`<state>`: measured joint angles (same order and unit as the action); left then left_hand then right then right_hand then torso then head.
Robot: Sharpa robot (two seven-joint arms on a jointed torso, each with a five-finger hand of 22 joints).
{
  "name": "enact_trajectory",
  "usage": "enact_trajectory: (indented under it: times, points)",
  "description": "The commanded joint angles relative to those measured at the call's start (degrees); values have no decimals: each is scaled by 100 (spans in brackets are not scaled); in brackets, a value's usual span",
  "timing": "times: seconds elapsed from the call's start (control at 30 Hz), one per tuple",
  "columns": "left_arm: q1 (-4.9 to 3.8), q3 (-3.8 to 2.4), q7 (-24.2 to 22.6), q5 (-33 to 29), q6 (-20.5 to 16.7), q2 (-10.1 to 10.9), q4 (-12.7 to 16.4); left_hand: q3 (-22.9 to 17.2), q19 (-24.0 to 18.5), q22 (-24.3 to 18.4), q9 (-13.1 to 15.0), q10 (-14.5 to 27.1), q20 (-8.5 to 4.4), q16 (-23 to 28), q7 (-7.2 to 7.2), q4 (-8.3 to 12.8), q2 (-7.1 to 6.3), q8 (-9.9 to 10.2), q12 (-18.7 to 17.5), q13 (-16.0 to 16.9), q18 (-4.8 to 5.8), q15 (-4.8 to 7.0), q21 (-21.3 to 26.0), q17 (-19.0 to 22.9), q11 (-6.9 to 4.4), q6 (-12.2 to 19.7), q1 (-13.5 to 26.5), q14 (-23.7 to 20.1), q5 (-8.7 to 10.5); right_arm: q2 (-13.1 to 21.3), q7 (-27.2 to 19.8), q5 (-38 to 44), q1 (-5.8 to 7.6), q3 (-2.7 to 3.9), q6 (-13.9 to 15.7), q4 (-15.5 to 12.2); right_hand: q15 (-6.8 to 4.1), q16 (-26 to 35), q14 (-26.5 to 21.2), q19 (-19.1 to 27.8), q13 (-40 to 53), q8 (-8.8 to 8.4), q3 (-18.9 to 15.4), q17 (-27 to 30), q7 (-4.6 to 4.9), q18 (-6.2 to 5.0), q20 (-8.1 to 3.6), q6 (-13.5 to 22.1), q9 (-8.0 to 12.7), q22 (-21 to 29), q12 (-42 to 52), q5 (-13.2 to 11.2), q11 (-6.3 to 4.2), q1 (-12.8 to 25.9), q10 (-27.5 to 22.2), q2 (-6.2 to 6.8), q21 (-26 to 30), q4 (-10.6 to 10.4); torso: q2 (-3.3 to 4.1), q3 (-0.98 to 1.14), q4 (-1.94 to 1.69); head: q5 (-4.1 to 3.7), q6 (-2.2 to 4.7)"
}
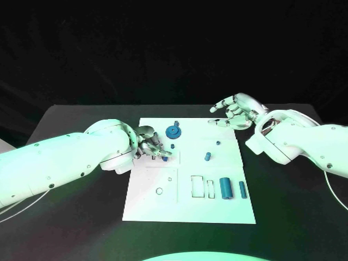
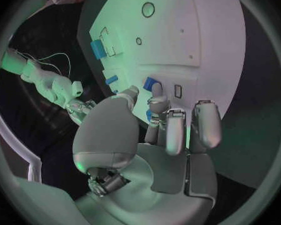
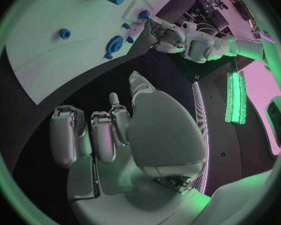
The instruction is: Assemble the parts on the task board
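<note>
Two hands are over the board [image 1: 190, 206] in the head view: the left hand [image 1: 152, 145] sits at the board's left edge, fingers curled over a small blue part [image 1: 165, 158]; whether it's gripped, I cannot tell. The right hand [image 1: 237, 111] hovers off the board's far right corner, fingers apart, empty. A blue gear [image 1: 173, 131] lies just beyond the left hand; two cylinders [image 1: 225, 188] lie towards the near right.

Left wrist view: fingertips [image 2: 157, 91] meet a blue part [image 2: 150, 82] beside a slot [image 2: 178, 91]. Seating looks underway; next comes a straight press.

Right wrist view: the right hand [image 3: 109, 135] hangs over bare table, with plenty of room.
</note>
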<state>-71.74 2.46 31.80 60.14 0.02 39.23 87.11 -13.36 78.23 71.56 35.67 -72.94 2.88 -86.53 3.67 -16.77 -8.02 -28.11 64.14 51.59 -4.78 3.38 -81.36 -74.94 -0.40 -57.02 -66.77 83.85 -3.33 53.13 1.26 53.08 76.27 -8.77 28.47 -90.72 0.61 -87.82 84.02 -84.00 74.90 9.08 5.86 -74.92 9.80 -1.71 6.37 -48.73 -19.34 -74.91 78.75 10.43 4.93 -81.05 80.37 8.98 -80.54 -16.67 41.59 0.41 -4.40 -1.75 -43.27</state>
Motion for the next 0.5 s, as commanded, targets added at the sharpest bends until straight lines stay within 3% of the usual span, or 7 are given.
enact_trajectory:
  times: [0.03,0.5]
  points:
    - [0,-2,-30,115,150,-22,2,30,26,6,11,-52,-17,-25,2,-3,-43,-26,33,29,66,36,-20,-905,-4,34,11,458,21,-3,-45,16,-8,0,-60,1,-6,17,446,-125,334,19,-22,-885,-3,-63,12,-5,10,-935,-13,-3,-7,54,-10,10,23,0,3,2,-1,-2,1]
    - [2,39,-8,199,309,-137,-138,122,35,24,90,-138,-28,-72,-37,-2,4,-162,158,173,68,58,-29,-984,-35,5,33,480,21,-7,-47,15,-13,0,-64,2,-7,18,447,-125,335,27,-26,-885,-5,-64,11,-6,11,-934,-7,-2,-8,60,-5,5,27,2,9,0,5,-20,-16]
